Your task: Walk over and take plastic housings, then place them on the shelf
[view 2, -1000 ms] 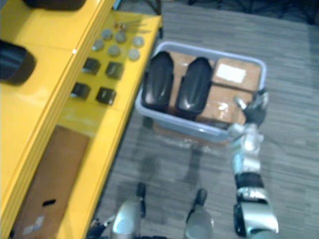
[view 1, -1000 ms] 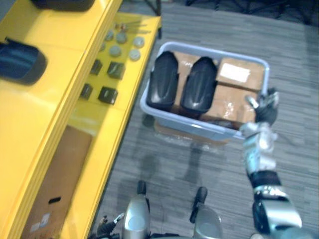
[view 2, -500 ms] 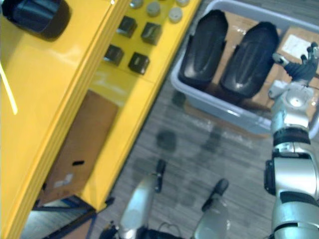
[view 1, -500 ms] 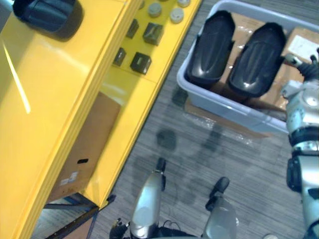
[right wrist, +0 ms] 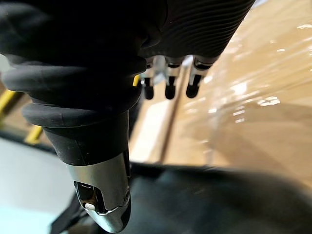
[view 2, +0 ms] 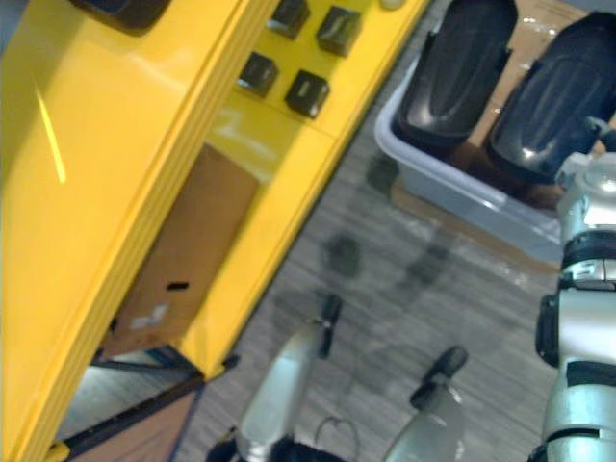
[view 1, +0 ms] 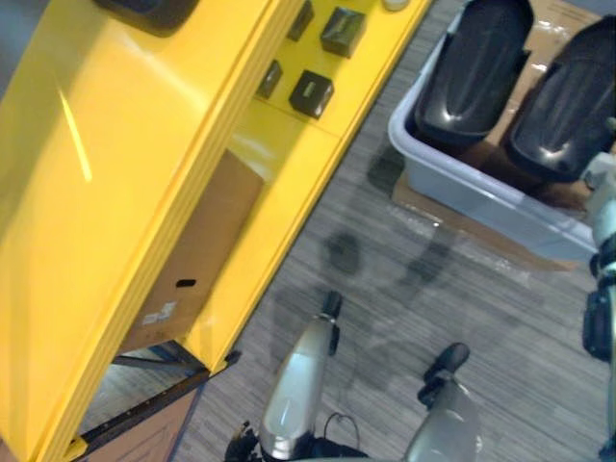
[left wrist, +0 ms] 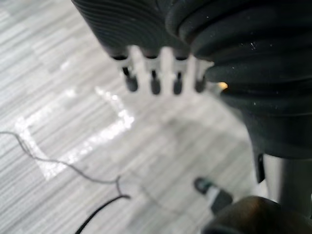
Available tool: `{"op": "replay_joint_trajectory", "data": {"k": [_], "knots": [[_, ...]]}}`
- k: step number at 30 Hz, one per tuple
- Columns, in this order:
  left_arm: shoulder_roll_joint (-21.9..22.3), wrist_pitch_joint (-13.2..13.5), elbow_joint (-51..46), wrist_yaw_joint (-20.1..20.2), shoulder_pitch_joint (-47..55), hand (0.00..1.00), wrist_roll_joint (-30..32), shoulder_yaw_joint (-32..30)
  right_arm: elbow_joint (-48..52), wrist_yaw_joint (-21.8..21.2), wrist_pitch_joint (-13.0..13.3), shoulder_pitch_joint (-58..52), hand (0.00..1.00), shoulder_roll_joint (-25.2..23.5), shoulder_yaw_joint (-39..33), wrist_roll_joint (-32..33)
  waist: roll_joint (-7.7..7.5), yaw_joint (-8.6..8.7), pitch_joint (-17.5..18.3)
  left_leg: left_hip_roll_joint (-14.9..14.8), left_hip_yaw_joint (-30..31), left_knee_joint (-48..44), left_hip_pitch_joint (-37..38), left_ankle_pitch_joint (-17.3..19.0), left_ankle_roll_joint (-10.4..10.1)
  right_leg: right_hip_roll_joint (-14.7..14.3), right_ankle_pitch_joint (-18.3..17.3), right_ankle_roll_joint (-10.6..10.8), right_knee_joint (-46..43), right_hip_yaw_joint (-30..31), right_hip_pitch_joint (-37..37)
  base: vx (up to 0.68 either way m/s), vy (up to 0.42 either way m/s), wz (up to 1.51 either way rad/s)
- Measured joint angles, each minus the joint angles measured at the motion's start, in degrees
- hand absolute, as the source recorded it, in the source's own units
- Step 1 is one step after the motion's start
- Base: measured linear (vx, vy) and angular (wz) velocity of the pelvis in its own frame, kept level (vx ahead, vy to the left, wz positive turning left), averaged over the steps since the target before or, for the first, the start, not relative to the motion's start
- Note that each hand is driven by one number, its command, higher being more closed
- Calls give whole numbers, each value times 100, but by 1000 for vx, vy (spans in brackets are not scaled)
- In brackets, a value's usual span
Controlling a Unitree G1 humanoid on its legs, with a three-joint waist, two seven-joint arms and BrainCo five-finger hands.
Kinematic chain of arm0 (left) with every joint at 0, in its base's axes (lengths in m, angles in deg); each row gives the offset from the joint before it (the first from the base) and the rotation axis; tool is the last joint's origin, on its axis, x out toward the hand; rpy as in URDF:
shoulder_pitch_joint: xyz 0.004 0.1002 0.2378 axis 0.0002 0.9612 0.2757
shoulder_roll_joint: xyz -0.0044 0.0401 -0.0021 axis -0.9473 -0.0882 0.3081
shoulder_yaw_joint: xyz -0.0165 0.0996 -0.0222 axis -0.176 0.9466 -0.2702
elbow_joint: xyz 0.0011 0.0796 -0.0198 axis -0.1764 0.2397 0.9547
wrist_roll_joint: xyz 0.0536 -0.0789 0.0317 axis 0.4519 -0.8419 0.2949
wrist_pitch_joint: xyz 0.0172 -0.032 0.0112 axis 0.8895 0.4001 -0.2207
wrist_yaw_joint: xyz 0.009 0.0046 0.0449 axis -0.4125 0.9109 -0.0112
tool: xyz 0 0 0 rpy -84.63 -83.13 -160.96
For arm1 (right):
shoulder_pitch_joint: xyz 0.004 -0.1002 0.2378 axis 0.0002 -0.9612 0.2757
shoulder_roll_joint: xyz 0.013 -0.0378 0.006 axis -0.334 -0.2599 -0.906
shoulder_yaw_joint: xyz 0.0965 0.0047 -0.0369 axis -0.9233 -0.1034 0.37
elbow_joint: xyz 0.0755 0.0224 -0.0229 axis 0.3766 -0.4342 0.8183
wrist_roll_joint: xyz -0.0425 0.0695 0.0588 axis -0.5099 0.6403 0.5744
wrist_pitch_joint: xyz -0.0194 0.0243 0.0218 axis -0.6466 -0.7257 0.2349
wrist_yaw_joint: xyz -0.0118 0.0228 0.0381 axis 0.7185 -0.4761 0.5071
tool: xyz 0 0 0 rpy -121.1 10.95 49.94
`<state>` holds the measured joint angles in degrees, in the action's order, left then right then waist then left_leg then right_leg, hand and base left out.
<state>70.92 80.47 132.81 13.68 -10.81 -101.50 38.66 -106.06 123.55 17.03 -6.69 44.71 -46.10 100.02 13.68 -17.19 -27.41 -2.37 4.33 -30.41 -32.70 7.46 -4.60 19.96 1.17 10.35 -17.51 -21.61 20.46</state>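
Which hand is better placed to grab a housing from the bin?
Right: the right hand hangs open over the grey bin, beside the black housings; the left hand hangs over the floor.

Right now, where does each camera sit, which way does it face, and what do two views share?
Left eye view: on the head, looking down at the yellow shelf, grey bin and two black housings; right arm at the edge.
Right eye view: beside it, same scene.
Left wrist view: on the left wrist, along the left hand to the floor.
Right wrist view: along the right hand to cardboard boxes and a housing, shared with the eye views.
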Motion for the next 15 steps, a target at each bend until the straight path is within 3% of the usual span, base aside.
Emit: {"op": "replay_joint_trajectory", "data": {"k": [4, 9, 10, 15], "knots": [[3, 4, 5, 47, -2, 0, -175, 68, -102, 74, -144, -10, 0, 52, -9, 153, 36, -68, 25, 3, 2, -4, -51, 9, 13, 6, -6, -1, -11, 0, 54, 0, 0, 0], [-1, 7, 90, 113, -75, 0, -219, 229, -116, -269, -416, -18, 0, 353, -3, 212, 165, -176, 118, 51, 64, -118, -173, 89, 22, 56, -81, -34, -62, -45, 122, -12, 18, 5], [-1, 6, 98, 167, -81, 0, -220, 230, -123, -407, -484, -21, 100, 436, 3, 210, 193, -205, 139, 52, 78, -166, -233, 107, 31, 57, -85, -37, -75, -54, 152, 0, 0, 0], [-6, 30, 106, 250, -91, 0, -219, 232, -178, -983, -756, -56, 100, 822, 98, 48, 213, -269, 153, 90, 119, -208, -308, 148, 35, 95, -84, -37, -42, -164, 144, 12, 10, 6]]}}
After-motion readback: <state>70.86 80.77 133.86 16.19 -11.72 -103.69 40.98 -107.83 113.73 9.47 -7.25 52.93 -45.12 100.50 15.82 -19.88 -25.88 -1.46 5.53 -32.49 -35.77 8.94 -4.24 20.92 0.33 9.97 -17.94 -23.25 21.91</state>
